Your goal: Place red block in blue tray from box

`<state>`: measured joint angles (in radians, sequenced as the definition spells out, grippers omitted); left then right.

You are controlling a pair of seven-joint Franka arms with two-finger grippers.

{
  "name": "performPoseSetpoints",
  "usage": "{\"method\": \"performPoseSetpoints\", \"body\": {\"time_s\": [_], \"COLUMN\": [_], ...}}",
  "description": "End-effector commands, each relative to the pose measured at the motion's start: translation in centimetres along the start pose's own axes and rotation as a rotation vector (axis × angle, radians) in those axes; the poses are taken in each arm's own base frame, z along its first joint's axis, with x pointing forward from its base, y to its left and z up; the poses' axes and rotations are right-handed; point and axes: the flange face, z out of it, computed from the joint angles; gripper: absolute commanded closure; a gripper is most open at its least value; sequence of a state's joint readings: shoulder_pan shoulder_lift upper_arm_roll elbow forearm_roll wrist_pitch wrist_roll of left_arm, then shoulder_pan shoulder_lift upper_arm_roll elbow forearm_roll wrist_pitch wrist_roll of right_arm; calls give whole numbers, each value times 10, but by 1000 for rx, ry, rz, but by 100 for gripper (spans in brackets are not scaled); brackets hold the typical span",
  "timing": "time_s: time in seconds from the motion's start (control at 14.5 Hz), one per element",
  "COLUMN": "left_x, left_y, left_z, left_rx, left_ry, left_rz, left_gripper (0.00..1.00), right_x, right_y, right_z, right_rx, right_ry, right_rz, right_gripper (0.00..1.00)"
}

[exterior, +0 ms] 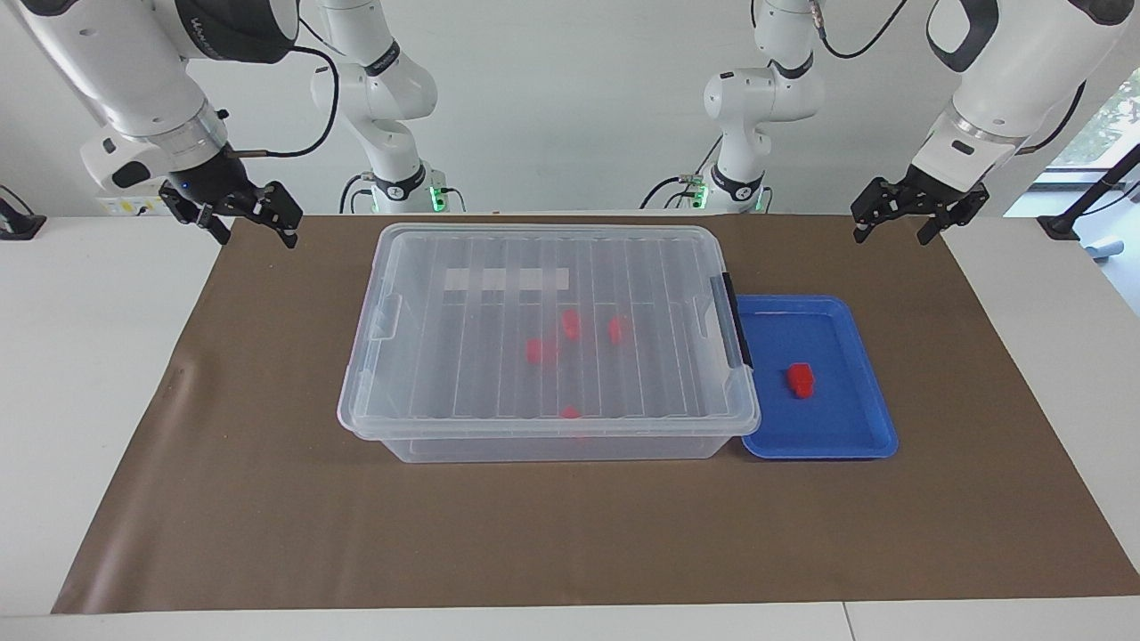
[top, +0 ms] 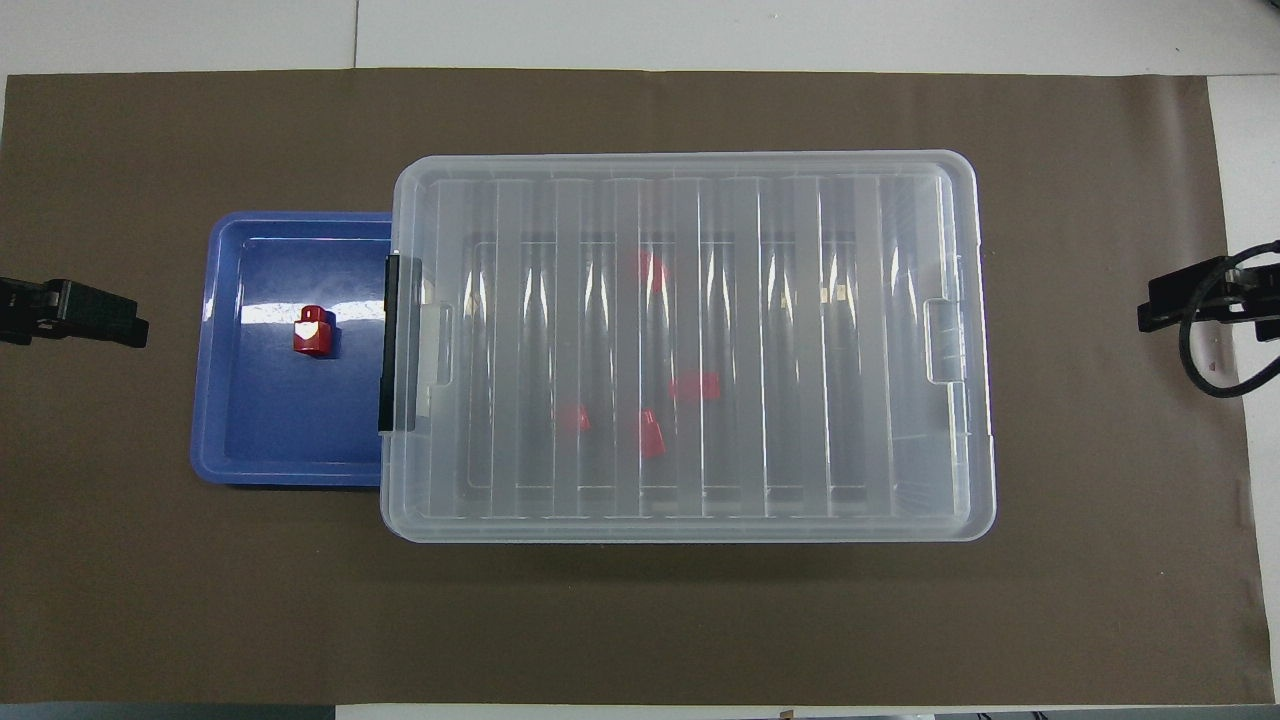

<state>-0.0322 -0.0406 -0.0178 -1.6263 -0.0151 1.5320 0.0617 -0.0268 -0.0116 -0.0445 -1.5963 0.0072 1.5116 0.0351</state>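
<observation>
- The left gripper (exterior: 919, 216) hangs in the air over the brown mat's edge at the left arm's end of the table, its fingers spread apart and holding nothing; in the overhead view only its dark tip (top: 70, 312) shows, beside the blue tray.
- The right gripper (exterior: 233, 216) hangs over the mat's edge at the right arm's end, fingers likewise spread and empty; its tip (top: 1200, 295) shows at the overhead view's edge with a looped black cable.
- Both arms wait, well apart from the box.
- One red block (exterior: 800, 379) (top: 312, 331) lies in the blue tray (exterior: 855, 441) (top: 230, 450), on the tray's floor, clear of the rim.
- The blue tray sits on the mat, touching the box at the end with the black clip handle (exterior: 736, 320) (top: 390, 343); the box's lid overlaps the tray's edge in both views.
- The box (exterior: 427, 267) (top: 900, 200) stands in the middle of the mat with its ribbed translucent lid closed.
- Four more red blocks show through the lid: three clustered near the middle (exterior: 537, 350) (top: 573, 417), one alone by the wall farthest from the robots (exterior: 570, 411) (top: 648, 265).
- The brown mat (exterior: 267, 516) (top: 200, 600) covers most of the white table (exterior: 71, 356).
</observation>
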Motion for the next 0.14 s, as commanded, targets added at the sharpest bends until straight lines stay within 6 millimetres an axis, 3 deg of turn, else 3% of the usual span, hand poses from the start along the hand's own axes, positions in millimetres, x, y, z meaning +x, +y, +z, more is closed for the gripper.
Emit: {"method": "performPoseSetpoints", "body": {"time_s": [0.0,0.07], "left_x": [-8,-8], "left_y": [0,1], "left_z": [-2,-1], "left_rx": [22,22], "left_ry": [14,14], "left_rz": [15,18], "left_gripper": [0,0], "right_x": [0,0], "right_y": [1,2], "right_z": [-1,-1], "right_rx": [3,1], "right_ry": [16,15], "right_rz": [-16,-14], "right_gripper": [0,0]}}
